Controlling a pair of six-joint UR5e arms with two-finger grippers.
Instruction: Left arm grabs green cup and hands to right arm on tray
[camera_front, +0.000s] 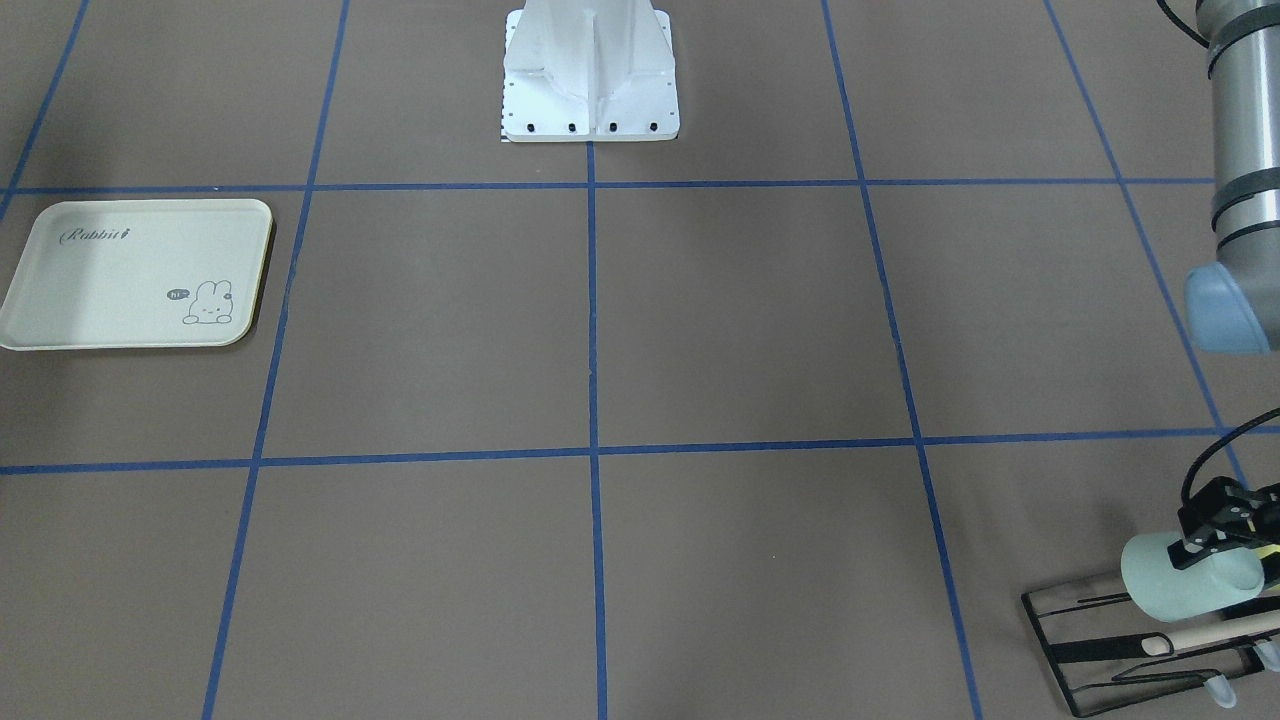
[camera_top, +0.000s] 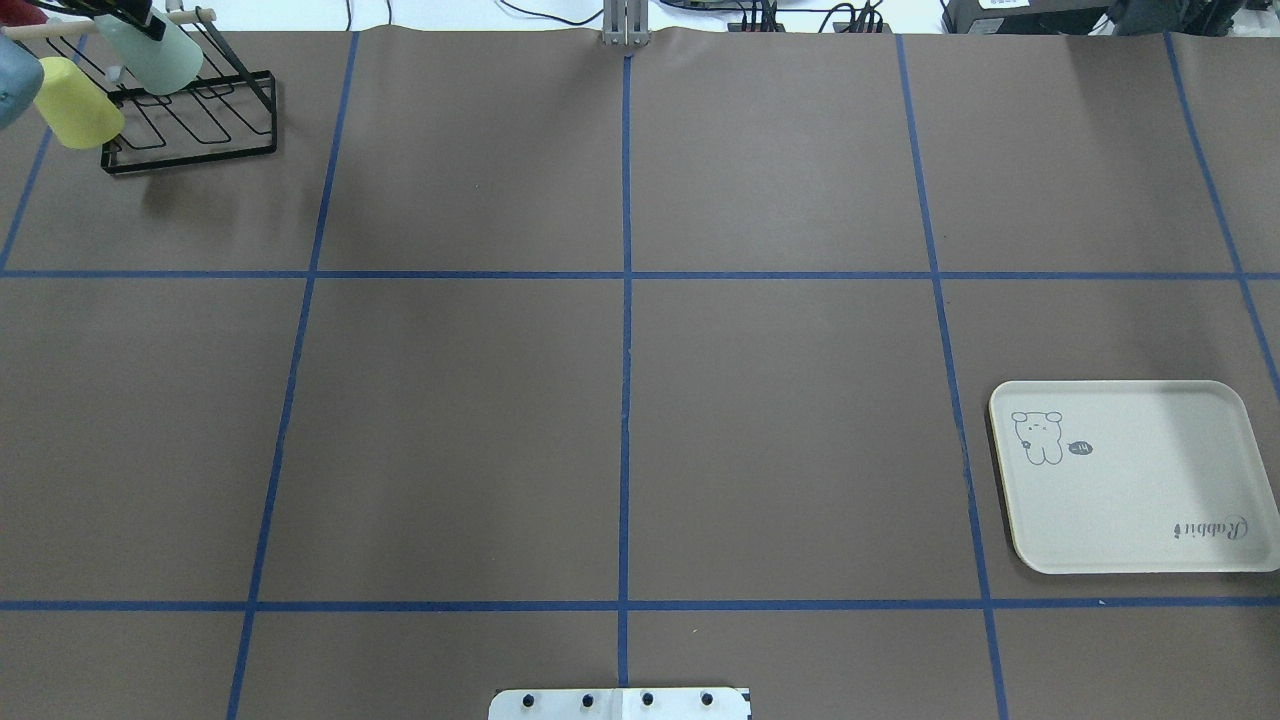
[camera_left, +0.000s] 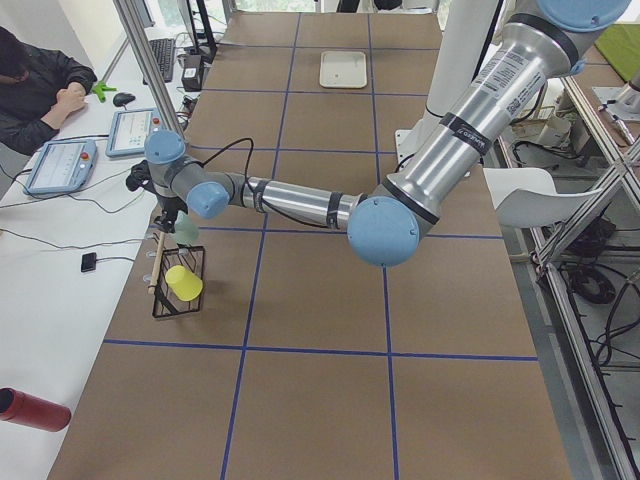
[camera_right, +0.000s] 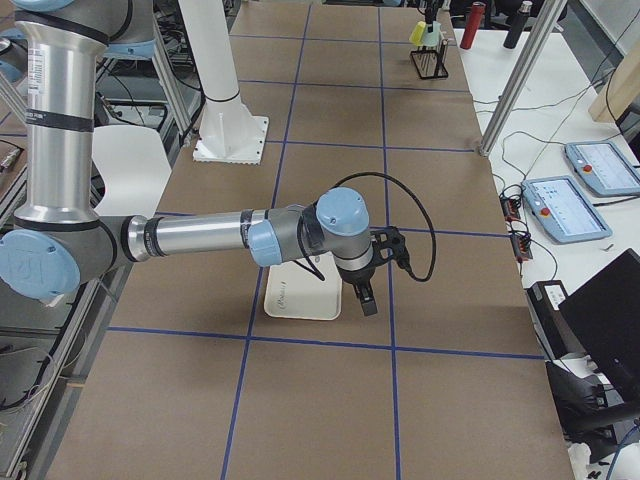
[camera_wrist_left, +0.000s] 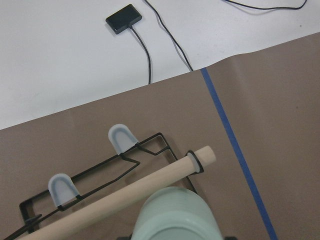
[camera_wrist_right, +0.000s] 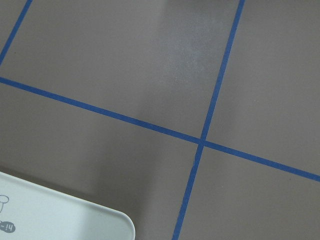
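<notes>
I log left gripper (camera_front: 1205, 540) clamped on green cup (camera_front: 1170, 585) over wire rack (camera_front: 1090, 650); right gripper (camera_right: 366, 300) state: open, empty.

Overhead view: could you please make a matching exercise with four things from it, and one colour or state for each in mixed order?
Things:
1. green cup
2. yellow cup
3. tray
4. rack

Colour or state:
a. black wire
b. cream, with a rabbit drawing
c. tilted at the rack, no tool on it
d. in the left tool

Pairs: 1-d, 2-c, 3-b, 4-a
</notes>
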